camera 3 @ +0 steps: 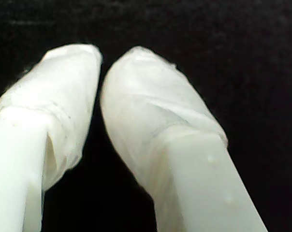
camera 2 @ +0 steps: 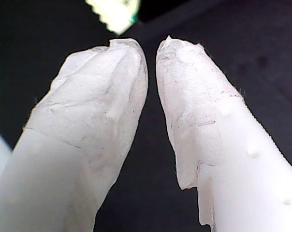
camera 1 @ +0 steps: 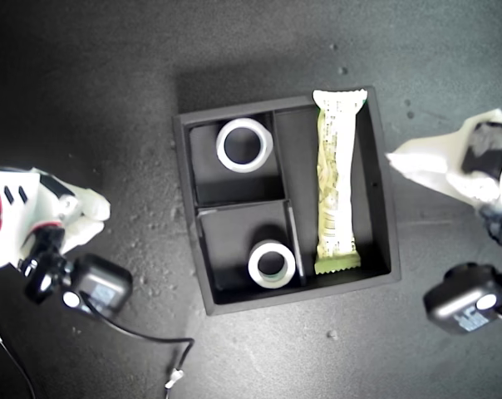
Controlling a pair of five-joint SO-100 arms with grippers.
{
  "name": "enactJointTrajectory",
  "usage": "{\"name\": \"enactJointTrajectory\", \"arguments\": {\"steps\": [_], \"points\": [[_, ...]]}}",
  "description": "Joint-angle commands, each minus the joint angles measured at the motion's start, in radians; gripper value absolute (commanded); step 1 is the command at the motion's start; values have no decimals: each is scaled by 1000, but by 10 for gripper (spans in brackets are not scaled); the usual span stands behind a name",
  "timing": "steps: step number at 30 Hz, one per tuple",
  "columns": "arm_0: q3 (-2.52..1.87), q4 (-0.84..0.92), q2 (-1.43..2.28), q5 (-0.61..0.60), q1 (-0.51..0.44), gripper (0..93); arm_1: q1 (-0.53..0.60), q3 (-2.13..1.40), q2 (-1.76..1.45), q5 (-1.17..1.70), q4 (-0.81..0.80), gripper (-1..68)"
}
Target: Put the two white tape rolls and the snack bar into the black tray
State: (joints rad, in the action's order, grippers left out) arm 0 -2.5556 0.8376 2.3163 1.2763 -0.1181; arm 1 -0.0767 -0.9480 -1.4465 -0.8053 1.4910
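Just ahead of my first claw [camera 1: 392, 156], past the near wall of the black tray [camera 1: 381, 183], the snack bar [camera 1: 336, 183] lies along the long compartment. One crimped end seems to ride up over the tray's wall, so it may not be lying flat. In the first wrist view the tips of this claw [camera 2: 152, 46] stand all but together with only a sliver between them and nothing in it, and the bar's zigzag end [camera 2: 114, 12] shows beyond them.

Farther off, across the bar from that claw, the two small compartments each hold a roll. The first white tape roll [camera 1: 220, 145] lies flat in one and the second white tape roll [camera 1: 253, 264] in the other, tucked against the divider.

My second claw [camera 1: 101, 208] hangs over bare tabletop [camera 1: 85, 83] well apart from the tray. Its tips [camera 3: 101, 58] are practically touching and empty, with only dark surface ahead of them.

By my reading all three things are in, so the danger now lies in undoing the work. If my first claw swings forward or low while pulling away, it could clip the near wall and shove the whole tray, or catch the bar's raised end and flip it out. A jolted tray could also send the second roll over its divider.
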Motion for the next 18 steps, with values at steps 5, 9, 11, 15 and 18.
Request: {"name": "enactJointTrajectory", "arguments": {"steps": [5,9,11,15,18], "points": [[-253,-41,336,-21,51,1,9,-235,-241,-505,-49,-5],[-347,-9,508,-9,48,1,-34,-627,-540,-525,-212,-6],[-373,11,552,3,41,1,-46,-854,-695,-517,-310,-6],[-434,63,667,14,38,1,-55,-1308,-1002,-509,-469,-6],[-492,129,811,25,40,1,-61,-1585,-1213,-499,-537,-6]]}}
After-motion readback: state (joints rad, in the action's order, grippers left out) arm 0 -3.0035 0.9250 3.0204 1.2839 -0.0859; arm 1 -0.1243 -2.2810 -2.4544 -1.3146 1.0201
